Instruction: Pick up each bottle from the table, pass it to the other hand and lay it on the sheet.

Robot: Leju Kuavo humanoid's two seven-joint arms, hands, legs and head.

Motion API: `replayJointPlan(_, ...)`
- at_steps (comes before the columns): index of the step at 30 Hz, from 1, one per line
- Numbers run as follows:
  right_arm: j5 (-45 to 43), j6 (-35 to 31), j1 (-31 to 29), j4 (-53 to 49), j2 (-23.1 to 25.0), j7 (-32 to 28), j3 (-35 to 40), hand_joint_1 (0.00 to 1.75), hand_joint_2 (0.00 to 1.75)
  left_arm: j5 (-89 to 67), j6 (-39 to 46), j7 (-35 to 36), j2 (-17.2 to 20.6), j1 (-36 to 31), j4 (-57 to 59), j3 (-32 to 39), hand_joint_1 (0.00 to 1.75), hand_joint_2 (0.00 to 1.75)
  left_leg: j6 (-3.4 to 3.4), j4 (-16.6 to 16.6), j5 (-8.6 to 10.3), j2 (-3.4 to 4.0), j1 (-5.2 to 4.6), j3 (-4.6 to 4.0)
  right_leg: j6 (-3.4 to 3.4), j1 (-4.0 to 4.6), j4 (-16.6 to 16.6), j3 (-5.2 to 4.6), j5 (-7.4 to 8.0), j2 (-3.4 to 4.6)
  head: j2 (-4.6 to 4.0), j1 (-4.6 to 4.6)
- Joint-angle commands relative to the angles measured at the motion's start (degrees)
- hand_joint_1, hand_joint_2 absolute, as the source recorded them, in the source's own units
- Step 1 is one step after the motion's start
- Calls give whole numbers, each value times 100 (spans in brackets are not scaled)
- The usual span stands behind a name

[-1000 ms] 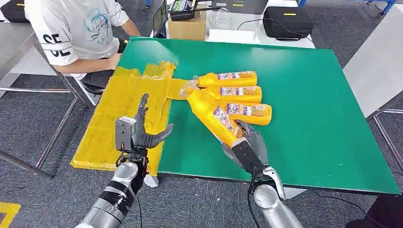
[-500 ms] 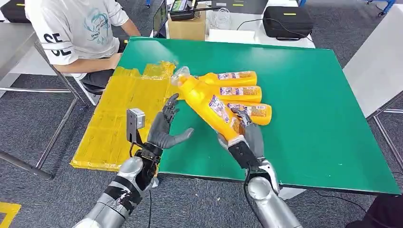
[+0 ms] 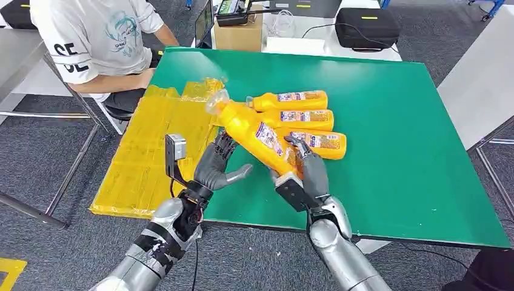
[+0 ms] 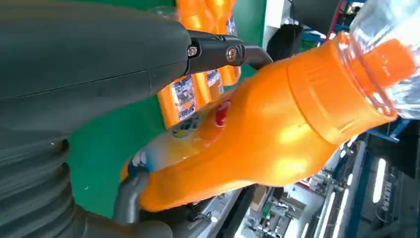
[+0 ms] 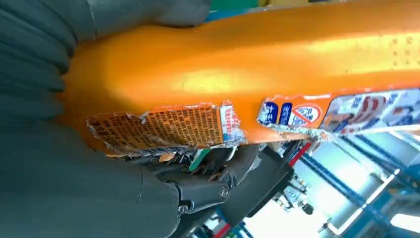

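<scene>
My right hand grips the base of an orange bottle and holds it tilted above the green table, its clear cap toward the yellow sheet. My left hand is spread open just beside and under the bottle's middle, apart from it. In the left wrist view the orange bottle lies close past my left hand's thumb. The right wrist view has the orange bottle with its torn label in my right hand's fingers. Three more orange bottles lie side by side on the table.
A person in a white T-shirt sits at the table's far left corner beside the sheet. A cardboard box and a black case stand behind the table. The table's right half is bare green.
My right hand has lifted the bottle off the table and swung it left toward the sheet. My left hand has come right and up to meet the bottle.
</scene>
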Motion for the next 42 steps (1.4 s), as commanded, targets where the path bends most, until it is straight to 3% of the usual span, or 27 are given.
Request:
replayJointPlan(1, 243, -127, -320, 943, 206, -108, 951, 175, 175, 135, 200, 64, -73, -474, 429, -331, 0, 175, -9, 1, -13, 7, 9, 29, -14, 11, -2, 29, -11, -1, 0, -2)
replayJointPlan(11, -61, -47, -175, 706, 152, -71, 964, 175, 175, 373, 608, -46, -174, -460, 509, -142, 0, 175, -8, 1, -12, -2, 6, 29, -12, 8, -2, 30, -13, -8, 0, -2)
replayJointPlan(12, -86, -6, -180, 717, 146, -57, 975, 175, 175, 408, 600, -69, -167, -446, 493, -125, 175, 175, -7, 0, -10, -3, 6, 24, -11, 7, -3, 24, -11, -9, 0, 2)
replayJointPlan(13, -92, -52, -172, 716, 142, -6, 957, 175, 175, 503, 645, -194, -185, -368, 381, -14, 175, 175, -6, -3, -5, -5, 4, 17, -9, 5, -5, 17, -7, -9, 0, 0)
replayJointPlan(14, -113, -32, -167, 710, 142, 24, 945, 145, 175, 504, 656, -196, -162, -336, 313, -12, 175, 175, -9, -1, -11, -4, 7, 30, -13, 9, -5, 31, -13, -10, 0, 0)
replayJointPlan(15, -127, -146, -124, 662, 151, 79, 863, 0, 175, 609, 761, -256, -180, -252, 171, 119, 175, 175, -7, -2, -9, -1, 4, 24, -11, 6, -4, 23, -10, -5, 0, 0)
replayJointPlan(20, -344, -305, 26, 442, 177, 125, 575, 0, 175, 706, 1108, -432, -184, -130, -83, 359, 175, 175, -13, -2, -25, 11, 9, 53, -20, 12, -5, 50, -22, 1, 0, 0)
replayJointPlan(24, -349, -289, 62, 380, 145, 121, 572, 0, 175, 703, 1103, -428, -136, -120, -112, 379, 175, 175, -7, 0, -15, 3, 5, 25, -11, 8, -3, 26, -13, -1, 0, 0)
replayJointPlan(33, -956, -751, 615, -816, 51, 66, -278, 0, 175, 57, 1674, -938, 145, -268, 18, 640, 175, 175, -6, 0, -6, -1, 2, 6, -8, 3, 1, 6, -7, -2, 0, -2)
replayJointPlan(40, -1702, -875, 1039, -2282, 54, -4, -1231, 0, 175, -3141, 3697, -1069, 707, -834, 1289, 175, 175, 175, -5, -2, -1, -9, 0, 2, -7, 1, 2, 1, -6, -10, -2, 2)
replayJointPlan(42, -1726, -702, 1040, -2468, 49, 139, -1411, 0, 175, -3691, 3816, -965, 752, -949, 1576, 322, 175, 175, -7, 0, -6, -6, 1, 12, -10, 2, 3, 10, -10, -9, 0, 0)
